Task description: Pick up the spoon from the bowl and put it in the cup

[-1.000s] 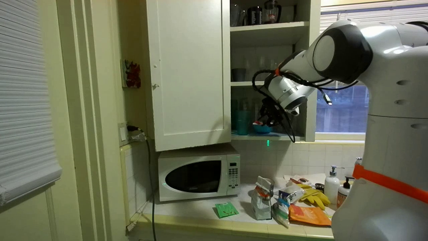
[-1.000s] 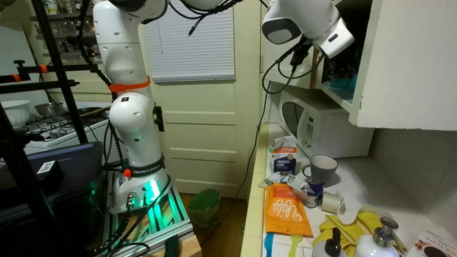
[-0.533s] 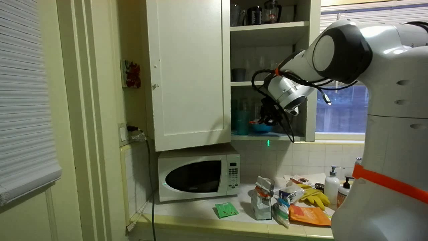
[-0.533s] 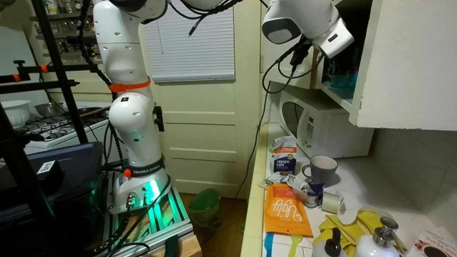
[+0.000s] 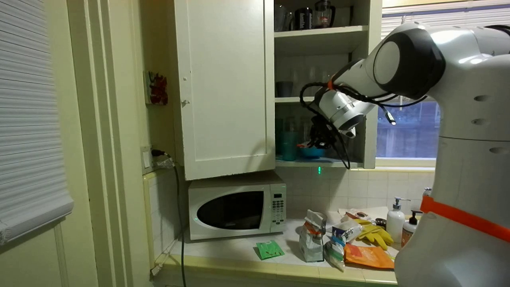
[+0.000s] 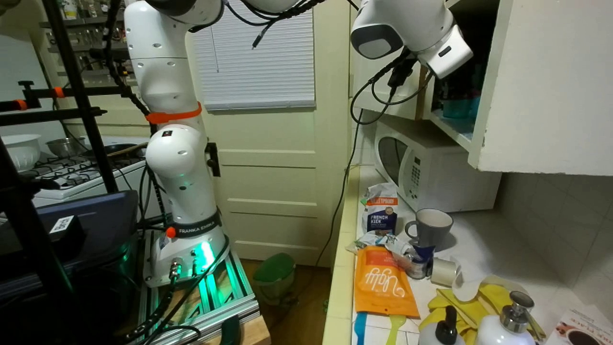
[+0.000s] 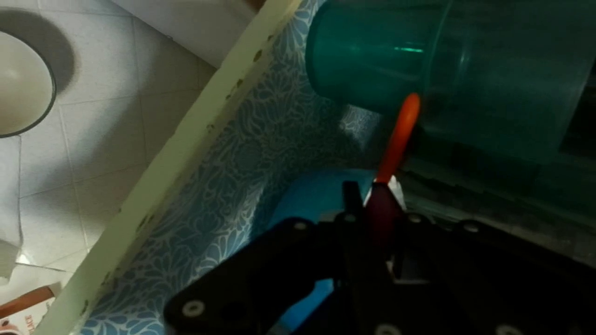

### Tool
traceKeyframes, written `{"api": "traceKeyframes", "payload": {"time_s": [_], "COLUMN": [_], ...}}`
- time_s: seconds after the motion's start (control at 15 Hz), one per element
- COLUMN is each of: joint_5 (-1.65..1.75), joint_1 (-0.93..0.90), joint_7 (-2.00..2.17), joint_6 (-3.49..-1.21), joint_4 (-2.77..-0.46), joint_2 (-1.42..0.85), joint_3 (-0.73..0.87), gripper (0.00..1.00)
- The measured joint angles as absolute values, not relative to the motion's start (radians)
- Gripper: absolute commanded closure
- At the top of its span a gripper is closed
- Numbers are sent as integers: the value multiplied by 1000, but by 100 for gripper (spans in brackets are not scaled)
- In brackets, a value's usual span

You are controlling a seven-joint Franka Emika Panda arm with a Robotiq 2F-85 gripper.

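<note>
My gripper point(image 7: 376, 204) is inside the cupboard, just above the teal-blue bowl point(image 7: 316, 190). It is shut on the reddish-orange spoon point(image 7: 396, 139); the spoon's broader dark-red part lies between the fingers. The right fingertip is lost in shadow. The handle points away toward a teal-green cup point(image 7: 372, 56) on the same shelf. In an exterior view the spoon's end point(image 5: 301, 146) sticks out left of the gripper point(image 5: 316, 141), over the bowl point(image 5: 312, 153), close to the teal cup point(image 5: 289, 145). A white piece behind the spoon is unclear.
The open cupboard door point(image 5: 227, 87) stands left of the shelf. The shelf's front edge point(image 7: 186, 125) runs close beside the gripper. A shelf point(image 5: 318, 32) with glasses lies above. Below are the microwave point(image 5: 235, 211), a grey mug point(image 6: 433, 227), bags and yellow gloves point(image 6: 474, 306).
Between one second and half a second ago, the spoon shifted left and now sticks out farther beside the gripper. The gripper has not lifted. Since then almost nothing has moved.
</note>
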State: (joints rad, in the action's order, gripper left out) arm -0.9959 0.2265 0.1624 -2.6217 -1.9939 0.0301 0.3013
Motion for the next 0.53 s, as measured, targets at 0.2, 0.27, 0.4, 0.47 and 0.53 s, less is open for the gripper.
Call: {"api": "traceKeyframes", "payload": {"time_s": [0.2,0.27,0.4,0.47,0.53], "joint_5": [-995,-995,-995,-995,-995], "joint_1": [227,227,228,229,230], "joint_7": [182,188,197,200,204], "joint_6": [-2621,-2619,-2609,-2594,-2571], "joint_4": [-1996,-1997,-2000,-2004,-2009], "joint_2": [40,43,54,64,79], "joint_3": [301,301,301,300,300], "gripper": [97,97,97,97,97]}}
